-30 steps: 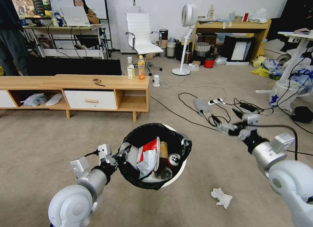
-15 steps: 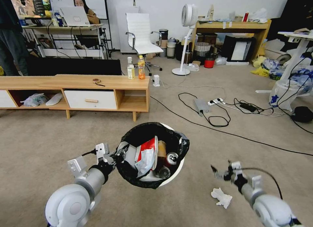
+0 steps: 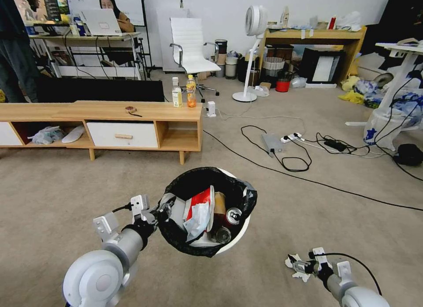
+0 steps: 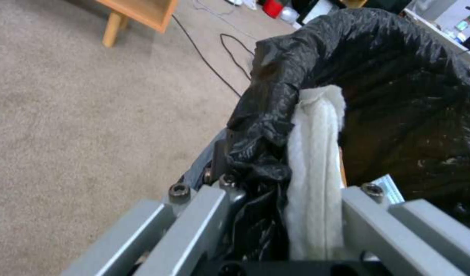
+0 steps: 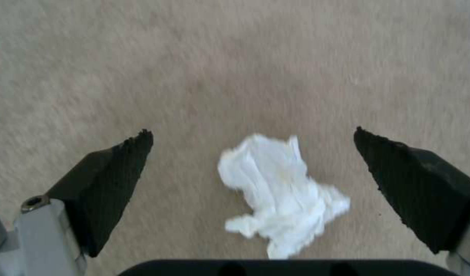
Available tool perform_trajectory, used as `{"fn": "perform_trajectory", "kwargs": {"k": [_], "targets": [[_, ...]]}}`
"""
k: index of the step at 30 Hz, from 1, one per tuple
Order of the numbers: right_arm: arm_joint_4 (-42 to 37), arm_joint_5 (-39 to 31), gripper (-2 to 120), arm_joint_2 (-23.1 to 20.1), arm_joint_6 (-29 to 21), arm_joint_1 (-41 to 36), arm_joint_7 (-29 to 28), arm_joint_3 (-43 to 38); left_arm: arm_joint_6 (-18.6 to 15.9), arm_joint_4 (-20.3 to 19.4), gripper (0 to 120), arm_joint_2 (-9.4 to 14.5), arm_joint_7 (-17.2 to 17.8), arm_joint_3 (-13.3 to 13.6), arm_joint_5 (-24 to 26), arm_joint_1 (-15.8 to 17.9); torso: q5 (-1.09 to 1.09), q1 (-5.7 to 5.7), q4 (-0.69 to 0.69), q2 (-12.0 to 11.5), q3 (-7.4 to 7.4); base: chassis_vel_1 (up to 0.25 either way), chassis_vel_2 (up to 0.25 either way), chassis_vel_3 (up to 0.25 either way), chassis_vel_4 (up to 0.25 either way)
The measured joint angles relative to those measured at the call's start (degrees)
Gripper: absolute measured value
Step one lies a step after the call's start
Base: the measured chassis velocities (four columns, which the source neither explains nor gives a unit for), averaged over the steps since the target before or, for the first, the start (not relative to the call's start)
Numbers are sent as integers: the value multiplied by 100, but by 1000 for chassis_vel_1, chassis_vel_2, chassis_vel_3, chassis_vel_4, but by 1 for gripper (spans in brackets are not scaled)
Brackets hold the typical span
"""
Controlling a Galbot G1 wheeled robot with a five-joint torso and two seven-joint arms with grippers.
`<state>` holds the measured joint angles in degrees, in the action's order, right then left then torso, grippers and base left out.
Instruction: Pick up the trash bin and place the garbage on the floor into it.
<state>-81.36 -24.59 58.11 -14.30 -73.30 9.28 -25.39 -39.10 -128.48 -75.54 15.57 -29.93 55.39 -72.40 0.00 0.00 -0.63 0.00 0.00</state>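
The left gripper [image 3: 154, 214] pinches the trash bin [image 3: 233, 238] by its rim, held off the floor [image 3: 66, 183], while the right gripper [image 5: 253, 168] hangs spread over the last crumpled tissue [image 5: 278, 189] — next, a straight descent and squeeze.

We saw beige carpet [image 3: 53, 188] crossed by black cables [image 3: 282, 159]. A low wooden cabinet [image 3: 132, 117] stood to our left, a white chair [image 3: 190, 44] and a fan [image 3: 253, 24] against the white wall [image 3: 229, 7], and a wooden desk [image 3: 315, 35] beyond.
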Motion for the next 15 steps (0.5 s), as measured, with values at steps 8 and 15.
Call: {"fn": "perform_trajectory", "kwargs": {"k": [8, 15], "targets": [[477, 175, 100, 128, 237, 111, 107, -2, 0, -61, 7, -7, 0, 0, -20, -66, 0, 0, 0, 0, 0, 0, 0, 0, 0], [846, 192, 100, 196, 365, 256, 122, -37, 0, -82, 7, -39, 0, 25, -61, -109, 0, 0, 0, 0, 0, 0, 0, 0, 0]]}}
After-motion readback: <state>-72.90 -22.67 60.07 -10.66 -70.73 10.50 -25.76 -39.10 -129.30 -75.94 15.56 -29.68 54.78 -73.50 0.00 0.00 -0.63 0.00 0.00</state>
